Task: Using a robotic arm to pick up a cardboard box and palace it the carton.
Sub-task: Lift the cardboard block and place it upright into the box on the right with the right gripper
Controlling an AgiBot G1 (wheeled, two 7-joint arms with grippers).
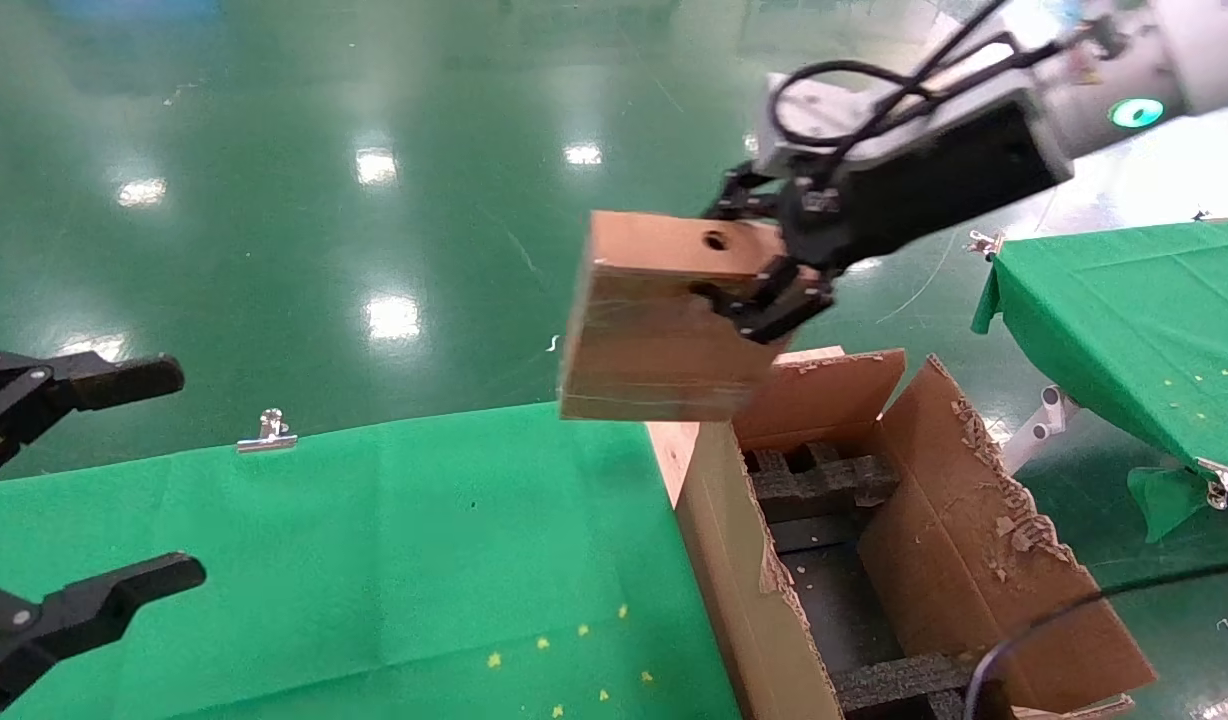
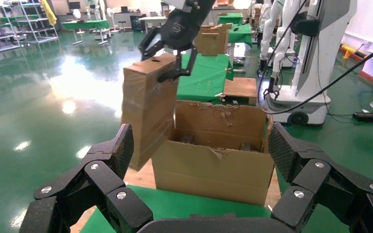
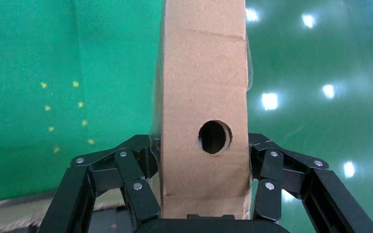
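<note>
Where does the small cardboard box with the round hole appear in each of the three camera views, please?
Head view: the cardboard box hangs upper centre, clamped by the right gripper, above the carton.
Left wrist view: cardboard box upper left of centre, beside the carton.
Right wrist view: cardboard box fills the centre, between the fingers.
Shared landmark: the round hole.

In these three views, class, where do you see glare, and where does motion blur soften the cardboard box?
Head view: bright lamp glare dots the glossy green floor; the cardboard box in the right tool shows blurred edges. Left wrist view: a broad glare patch on the floor beside the box. Right wrist view: blurred light spots behind the box.
</note>
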